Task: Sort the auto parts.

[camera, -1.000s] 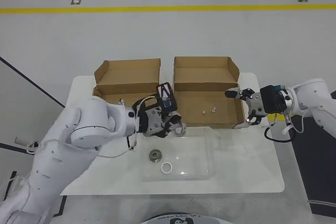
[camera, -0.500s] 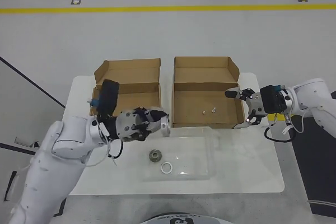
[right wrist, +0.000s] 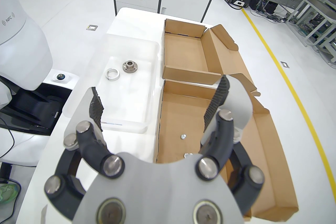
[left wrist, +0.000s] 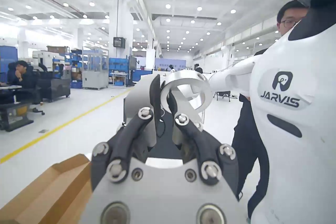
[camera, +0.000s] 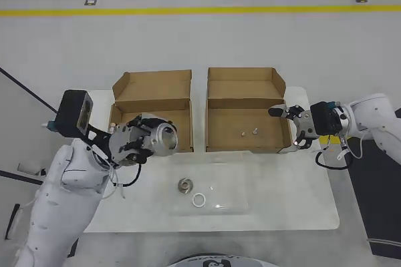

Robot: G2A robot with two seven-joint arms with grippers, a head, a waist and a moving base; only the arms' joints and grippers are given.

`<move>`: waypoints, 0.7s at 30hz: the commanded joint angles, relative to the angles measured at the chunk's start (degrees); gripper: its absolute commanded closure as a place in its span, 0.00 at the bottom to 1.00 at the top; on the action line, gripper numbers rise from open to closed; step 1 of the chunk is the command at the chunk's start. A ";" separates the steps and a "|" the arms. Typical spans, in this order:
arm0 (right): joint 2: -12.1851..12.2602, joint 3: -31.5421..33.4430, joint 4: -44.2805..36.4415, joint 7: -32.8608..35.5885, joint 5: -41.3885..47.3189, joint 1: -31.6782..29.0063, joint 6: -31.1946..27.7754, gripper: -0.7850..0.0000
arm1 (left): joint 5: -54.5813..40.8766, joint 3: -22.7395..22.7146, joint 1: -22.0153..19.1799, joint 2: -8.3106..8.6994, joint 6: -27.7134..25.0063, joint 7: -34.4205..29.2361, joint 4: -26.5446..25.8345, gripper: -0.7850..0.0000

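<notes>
— On white table (camera: pixel 301 193), centre frame: clear tray (camera: pixel 234 193) with flanged hub (camera: pixel 185 185) and ring (camera: pixel 200 199).
— Left gripper (left wrist: pixel 164 96)?
— Clenched on metal collar (left wrist: pixel 183 78), centre left, over left cardboard box (camera: pixel 154 107). Right gripper (right wrist: pixel 157 97): splayed, empty, centre right.

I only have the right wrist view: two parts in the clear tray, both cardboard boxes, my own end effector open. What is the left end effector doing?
Observer: The left end effector is shut on a silver ring part, gripping it by the rim.
Operator: Where is that ring relative to the boxes?
Observer: In the top view it is held up and lines up over the near part of the left cardboard box, not over the tray.
</notes>
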 commanded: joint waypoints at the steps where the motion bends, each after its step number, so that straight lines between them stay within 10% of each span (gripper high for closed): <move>1: 0.00 0.00 0.00 0.00 0.00 0.00 0.00 0.00 | 0.92 0.10 -0.07 -0.14 0.00 1.99 -0.38 1.00; 21: 0.00 0.00 0.00 0.00 0.00 0.00 0.00 0.00 | 16.21 -0.45 1.61 -0.25 0.00 27.12 -2.19 1.00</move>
